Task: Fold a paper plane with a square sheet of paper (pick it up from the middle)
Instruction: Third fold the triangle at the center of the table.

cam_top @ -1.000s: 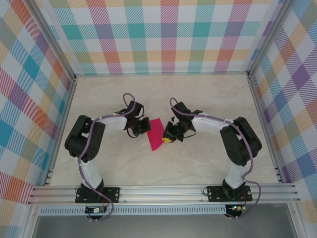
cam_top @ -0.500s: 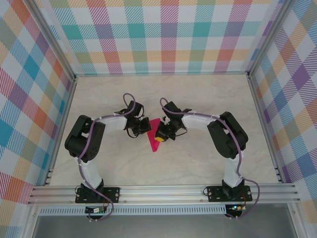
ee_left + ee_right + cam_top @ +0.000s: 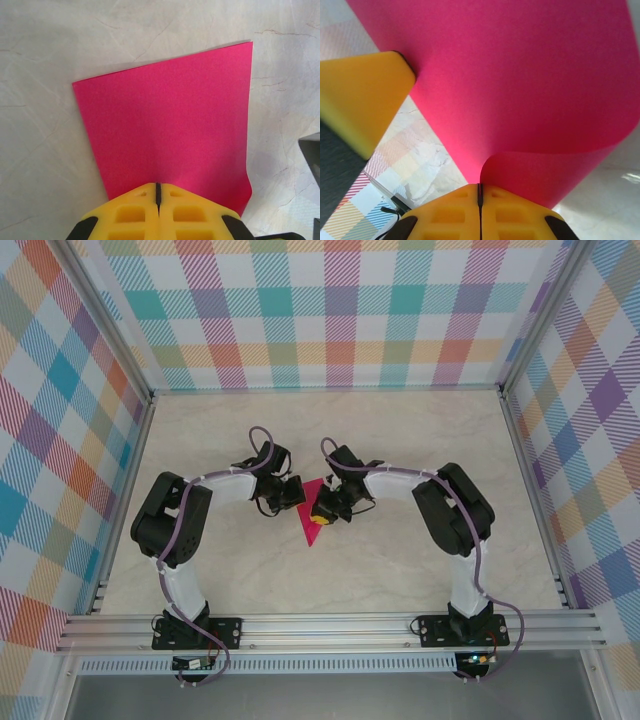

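Note:
The square sheet of paper (image 3: 313, 527) is magenta-pink and sits mid-table between both arms. In the left wrist view the sheet (image 3: 170, 120) spreads away over the marble, and my left gripper (image 3: 158, 189) is shut on its near edge. In the right wrist view the sheet (image 3: 520, 75) curls over in a loop, with my right gripper (image 3: 480, 190) shut on the curled edge. The left gripper's yellow finger (image 3: 362, 97) touches the sheet's far side there. From above, the left gripper (image 3: 292, 495) and right gripper (image 3: 322, 512) stand almost tip to tip over the paper.
The pale marble table (image 3: 420, 440) is bounded by plaid walls on three sides and an aluminium rail (image 3: 330, 625) at the front. A dark part of the right arm (image 3: 312, 155) shows at the right edge of the left wrist view.
My right gripper has swung left toward the left gripper, carrying its edge of the paper over, so the sheet looks narrower from above. The left gripper has stayed put.

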Controlling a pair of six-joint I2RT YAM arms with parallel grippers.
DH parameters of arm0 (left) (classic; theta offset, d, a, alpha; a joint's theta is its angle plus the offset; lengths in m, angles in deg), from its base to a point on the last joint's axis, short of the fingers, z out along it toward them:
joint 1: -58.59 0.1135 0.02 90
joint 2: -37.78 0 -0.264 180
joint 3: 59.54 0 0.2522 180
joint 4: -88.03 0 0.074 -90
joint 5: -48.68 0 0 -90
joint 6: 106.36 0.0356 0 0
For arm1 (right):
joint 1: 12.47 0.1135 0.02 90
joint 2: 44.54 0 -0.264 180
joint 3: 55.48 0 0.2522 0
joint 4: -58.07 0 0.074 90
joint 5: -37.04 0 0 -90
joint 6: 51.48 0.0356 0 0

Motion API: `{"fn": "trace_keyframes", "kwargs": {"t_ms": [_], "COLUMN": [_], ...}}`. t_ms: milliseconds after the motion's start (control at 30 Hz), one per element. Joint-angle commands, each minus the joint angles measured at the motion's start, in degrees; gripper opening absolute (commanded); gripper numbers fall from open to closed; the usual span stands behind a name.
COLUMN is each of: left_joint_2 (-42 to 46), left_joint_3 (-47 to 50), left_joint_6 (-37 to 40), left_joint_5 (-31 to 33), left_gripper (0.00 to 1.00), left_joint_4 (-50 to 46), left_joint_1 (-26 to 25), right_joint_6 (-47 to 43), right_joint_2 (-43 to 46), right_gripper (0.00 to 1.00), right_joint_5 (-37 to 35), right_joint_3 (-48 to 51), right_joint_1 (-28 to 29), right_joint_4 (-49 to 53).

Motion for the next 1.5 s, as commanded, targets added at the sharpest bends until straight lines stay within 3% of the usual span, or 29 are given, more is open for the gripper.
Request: {"fn": "trace_keyframes", "kwargs": {"t_ms": [0,1467], "left_joint_2": [0.49,-1.31], "left_joint_3": [-1.29,0.35], "left_joint_6": [0.91,0.41], "left_joint_5": [-0.12,0.23], "left_gripper": [0.06,0.05], "left_joint_4": [-1.32,-1.71], "left_joint_1": [0.12,0.12], "right_joint_6": [0.08,-1.43], "right_joint_2": [-1.05,-3.87], "right_gripper": [0.08,0.08], "right_joint_5": [-0.19,-0.81], "right_joint_3": [-1.59,-3.07], "right_joint_1": [0.37,0.41], "right_joint_4": [-0.44,-1.42]}}
